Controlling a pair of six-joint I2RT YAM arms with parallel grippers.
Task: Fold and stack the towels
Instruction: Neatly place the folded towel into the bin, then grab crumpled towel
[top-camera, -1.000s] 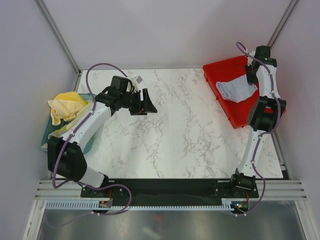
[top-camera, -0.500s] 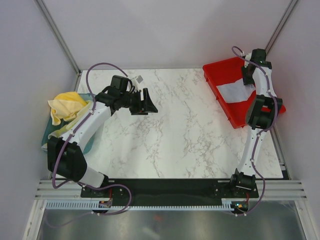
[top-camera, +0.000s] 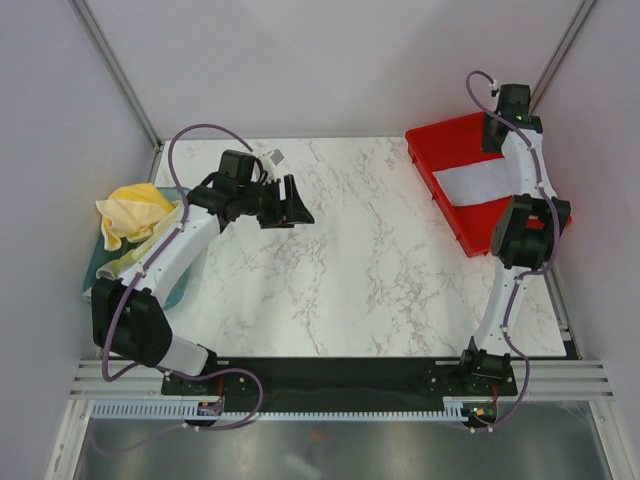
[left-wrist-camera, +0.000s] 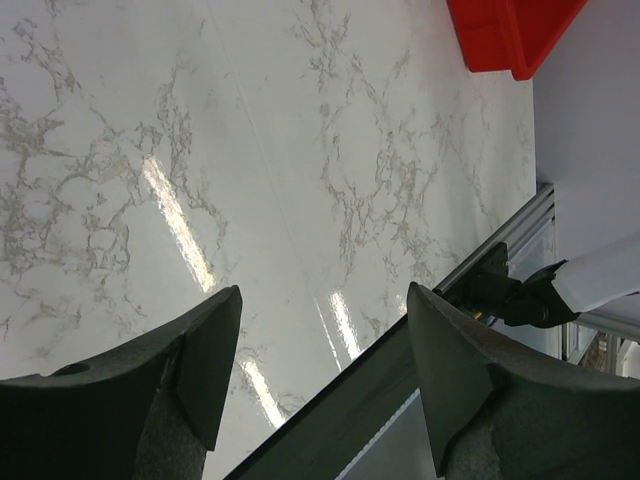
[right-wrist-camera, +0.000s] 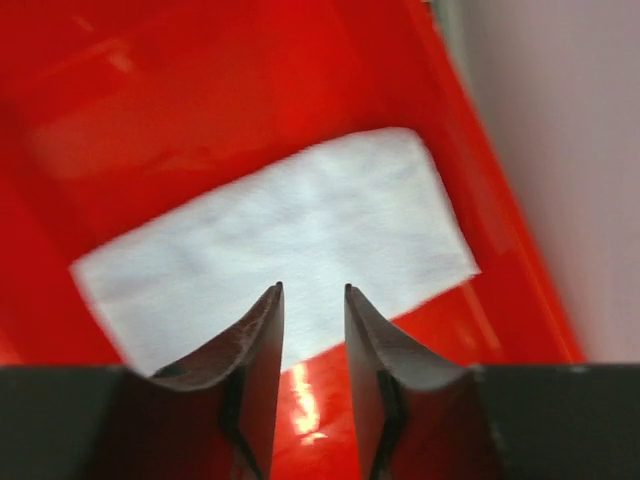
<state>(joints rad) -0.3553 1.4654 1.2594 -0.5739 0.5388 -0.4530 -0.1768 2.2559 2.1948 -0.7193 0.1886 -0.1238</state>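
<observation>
Marble table, pale towel flat in red tray; right gripper parted above

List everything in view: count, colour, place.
folded towel: one, pale grey, flat in the tray
yellow towels: bunched heap, count unclear, in the tub
tray: one, red, far right corner
tub: one, teal, left edge
table: one, white marble
left arm: one, white and black, over the table, jaws open, empty
right arm: one, white and black, above the tray, jaws apart, empty
</observation>
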